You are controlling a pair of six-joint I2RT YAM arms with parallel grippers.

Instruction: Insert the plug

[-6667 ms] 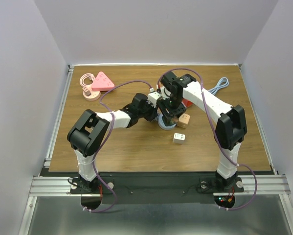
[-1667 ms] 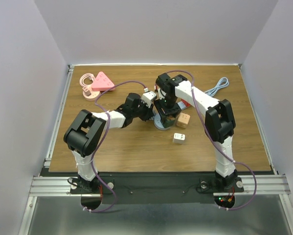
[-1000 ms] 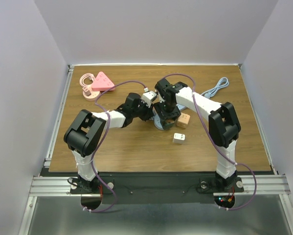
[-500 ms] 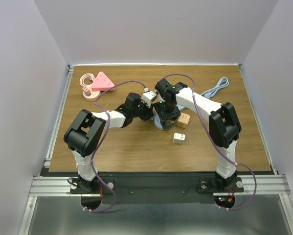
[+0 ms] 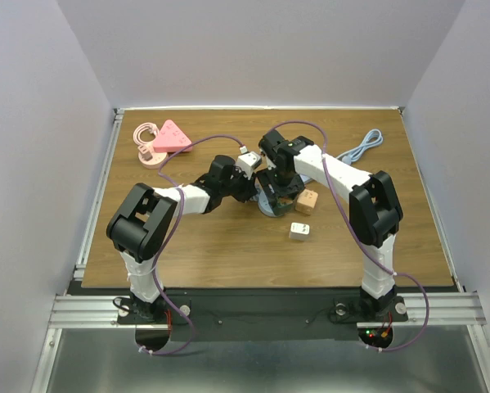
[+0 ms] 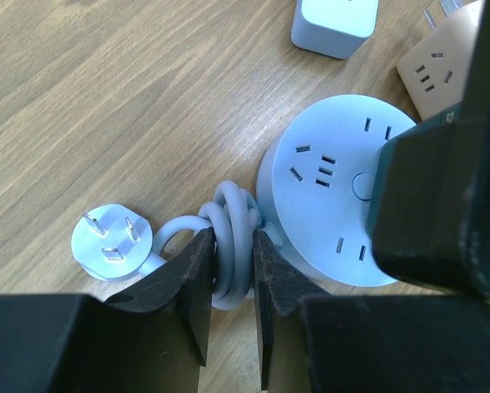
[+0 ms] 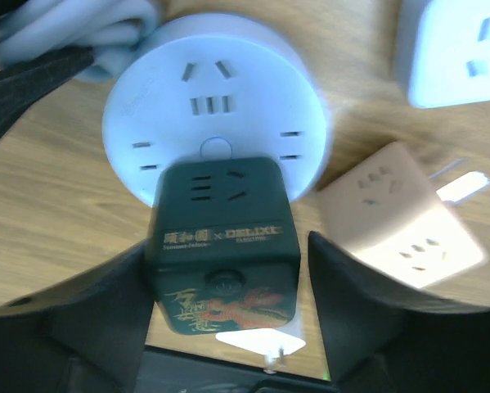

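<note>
The plug, a dark green cube [image 7: 220, 237] with gold lettering, stands upright on the round white socket hub [image 7: 216, 115], also seen as the cube [image 6: 433, 196] on the hub [image 6: 326, 188]. My right gripper [image 7: 228, 246] straddles the cube, open. A gap shows between the cube and the right finger [image 7: 351, 295]; the left finger [image 7: 89, 311] sits close to its side. My left gripper [image 6: 232, 246] is shut on the hub's coiled grey cable [image 6: 232, 225], just beside the hub. From above, both grippers [image 5: 249, 187] [image 5: 279, 184] meet over the hub [image 5: 267, 209].
The cable's own round three-pin plug [image 6: 112, 241] lies prongs-up left of the coil. A beige cube adapter [image 5: 307, 201] and a white cube adapter [image 5: 299, 231] sit right of the hub. A pink triangular strip [image 5: 173, 137] lies far left; a blue-grey cable [image 5: 366, 146] far right.
My right gripper's jaws have spread apart from the dark cube, which stays standing on the hub. The left gripper holds the cable as before.
</note>
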